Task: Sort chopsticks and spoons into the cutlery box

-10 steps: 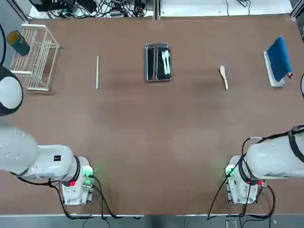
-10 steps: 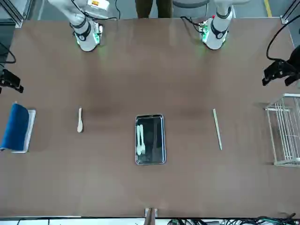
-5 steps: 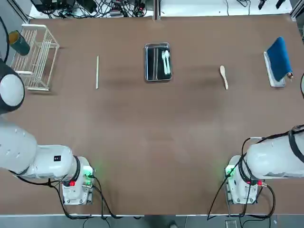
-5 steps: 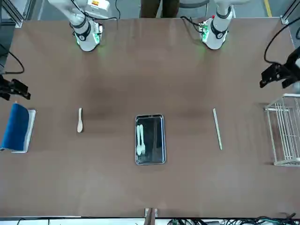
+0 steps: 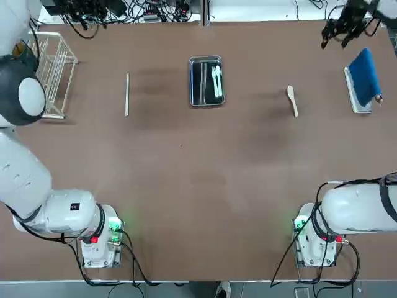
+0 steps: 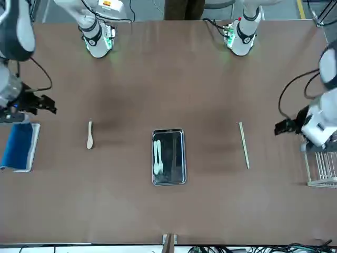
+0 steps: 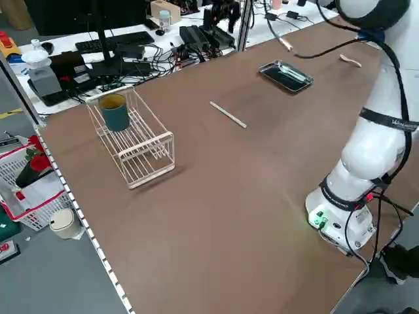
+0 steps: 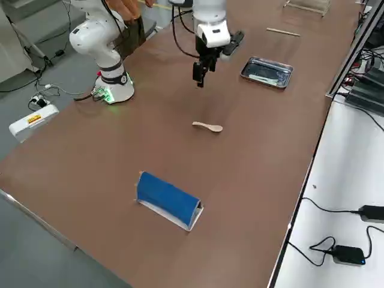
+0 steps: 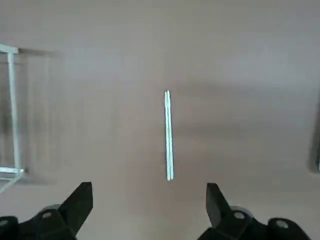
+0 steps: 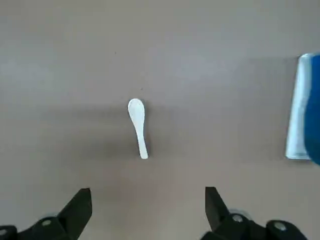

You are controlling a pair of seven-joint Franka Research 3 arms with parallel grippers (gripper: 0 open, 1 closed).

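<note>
Chopsticks (image 9: 168, 135) are lying flat on the table (image 5: 198, 174), directly ahead of your left gripper (image 9: 148, 210), which is hovering with fingers spread wide and carrying nothing; your right gripper (image 10: 147, 212) is likewise hovering wide open and empty above a loose spoon (image 10: 137, 125); farther along, the cutlery box (image 5: 206, 81) is sitting between both, holding a spoon and a fork in one compartment.

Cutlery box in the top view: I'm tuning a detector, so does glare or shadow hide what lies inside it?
Top view: no glare inside the cutlery box; its dark floor sets off the pale spoon and fork. Front view: only the rim is bright, and the spoon and fork show plainly.
</note>
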